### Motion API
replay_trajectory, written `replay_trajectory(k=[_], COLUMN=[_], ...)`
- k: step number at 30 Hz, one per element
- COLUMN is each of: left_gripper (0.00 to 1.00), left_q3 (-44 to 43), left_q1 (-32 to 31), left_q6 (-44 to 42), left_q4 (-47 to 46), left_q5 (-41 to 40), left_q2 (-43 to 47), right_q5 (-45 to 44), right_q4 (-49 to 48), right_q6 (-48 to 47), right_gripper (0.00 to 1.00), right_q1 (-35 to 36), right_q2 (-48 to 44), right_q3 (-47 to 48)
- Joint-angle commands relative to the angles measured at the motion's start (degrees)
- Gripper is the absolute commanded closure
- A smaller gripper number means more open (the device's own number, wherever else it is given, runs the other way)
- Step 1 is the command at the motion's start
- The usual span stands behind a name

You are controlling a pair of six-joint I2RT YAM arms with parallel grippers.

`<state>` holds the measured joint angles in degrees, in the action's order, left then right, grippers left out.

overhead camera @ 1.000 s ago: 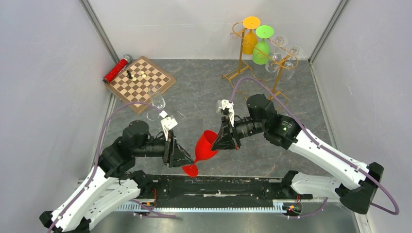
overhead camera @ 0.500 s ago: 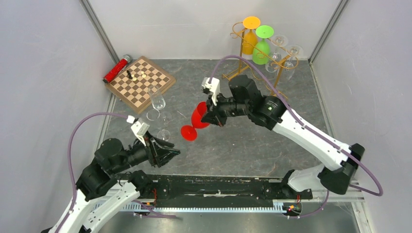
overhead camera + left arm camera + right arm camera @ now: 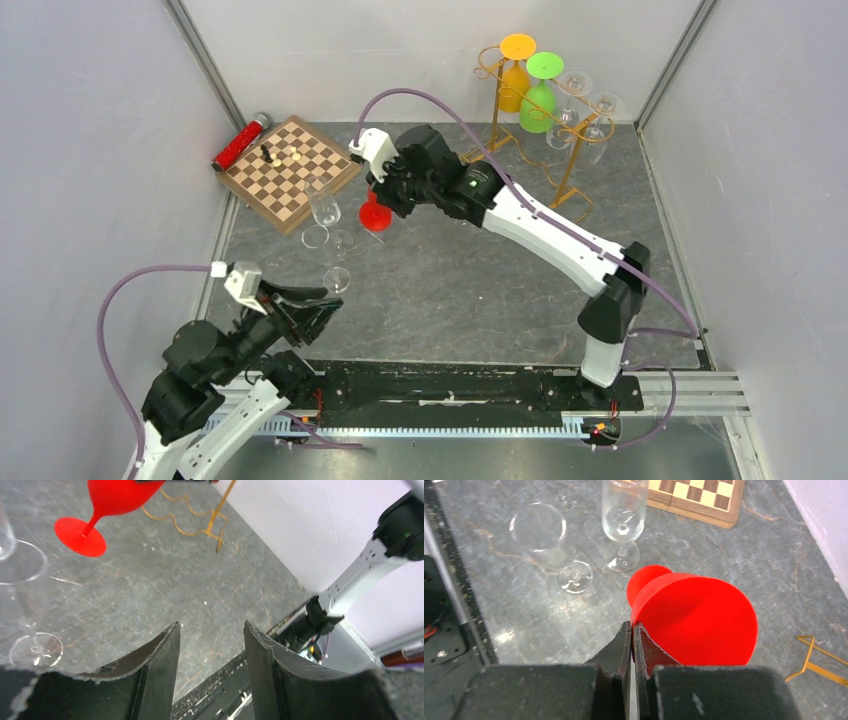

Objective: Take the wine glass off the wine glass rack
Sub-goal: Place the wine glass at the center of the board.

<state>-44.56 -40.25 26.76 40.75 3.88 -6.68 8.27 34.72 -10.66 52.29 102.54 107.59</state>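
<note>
Nearest the bases, the left claw (image 3: 312, 303) hangs with its 2 fingers spread apart, holding nothing above the grey table (image 3: 470, 290). Farther out, beside 2 clear glasses (image 3: 322, 203) standing on the table, the right claw (image 3: 385, 195) is pressed together on the rim of the red wine glass (image 3: 375, 216). The glass leans well over from upright, mouth up, foot toward the table; contact cannot be told. Beyond stand the chessboard (image 3: 290, 170) and, at the far right, the upright gold rack (image 3: 494, 125), well apart from the red glass, with other glasses hung foot-up.
</note>
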Motion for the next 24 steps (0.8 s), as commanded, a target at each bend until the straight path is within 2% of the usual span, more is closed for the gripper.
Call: replay_trajectory(k=[1,5,14,24], left_gripper=[0.44,0.44,0.45,0.45], left_q3=[-0.3,-0.2,-0.2,-0.2], left_q1=[0.3,0.5,1.0,1.6], left_q6=[-1.5,-1.2,-1.3,-1.4], left_q4=[-0.5,-0.3,-0.4,-0.4], left_q5=[-8.5,-9.5,-8.6,-8.3], left_q2=[5.3,8.0,7.7,8.1], right_q5=[-5.3,-6.1,-4.9,-6.5], right_q4=[-1.1,-2.9,-11.9,-12.6], right_q6=[-5.0,-7.0,-9.0,-10.2], right_gripper=[1.00,1.00,1.00,1.00], right_q1=[0.6,0.6,0.5,0.5], right_q2=[4.7,9.0,13.8,20.1], right_q3=[7.3,9.3,7.6,12.5])
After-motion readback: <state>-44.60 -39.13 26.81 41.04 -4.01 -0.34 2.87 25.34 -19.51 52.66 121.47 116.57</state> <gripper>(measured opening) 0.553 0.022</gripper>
